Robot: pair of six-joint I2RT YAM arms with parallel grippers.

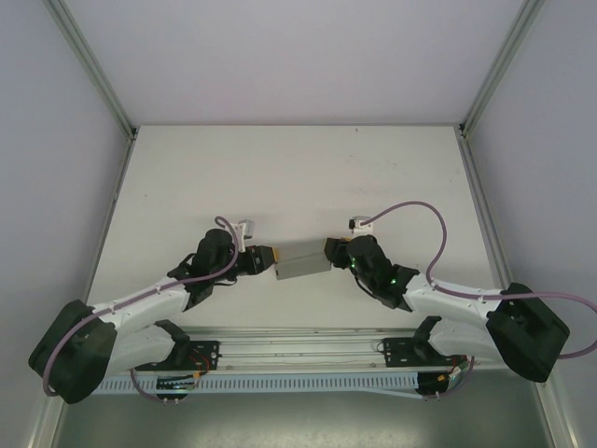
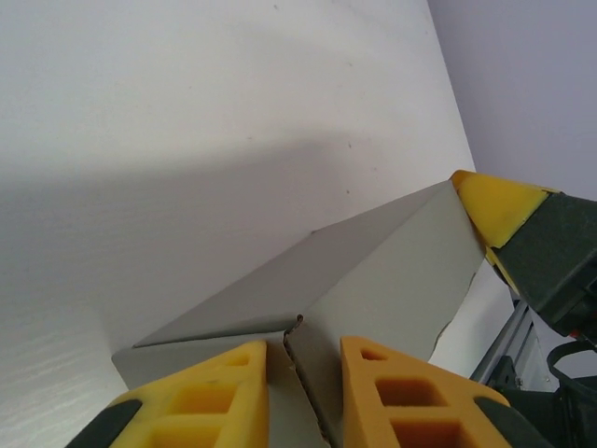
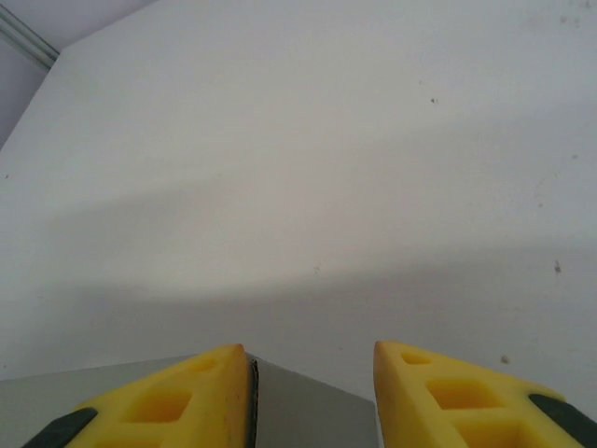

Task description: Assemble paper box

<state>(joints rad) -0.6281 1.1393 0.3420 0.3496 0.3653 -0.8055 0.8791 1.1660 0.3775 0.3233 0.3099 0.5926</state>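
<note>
The paper box (image 1: 303,262) is a partly folded piece of grey cardboard, held between the two arms near the table's front middle. My left gripper (image 1: 270,259) is at its left end. In the left wrist view the yellow fingers (image 2: 224,392) stand close together on either side of an upright flap edge of the box (image 2: 392,271), still a little open and closing. My right gripper (image 1: 328,250) holds the right end. Its yellow fingertip (image 2: 499,205) sits on the box's far corner. In the right wrist view a grey panel (image 3: 308,411) spans the space between the fingers (image 3: 187,401).
The white table (image 1: 298,177) stretches open behind the box, with small dark specks. Aluminium frame posts (image 1: 98,70) and pale walls bound it left, right and back. A metal rail (image 1: 298,350) with the arm bases runs along the near edge.
</note>
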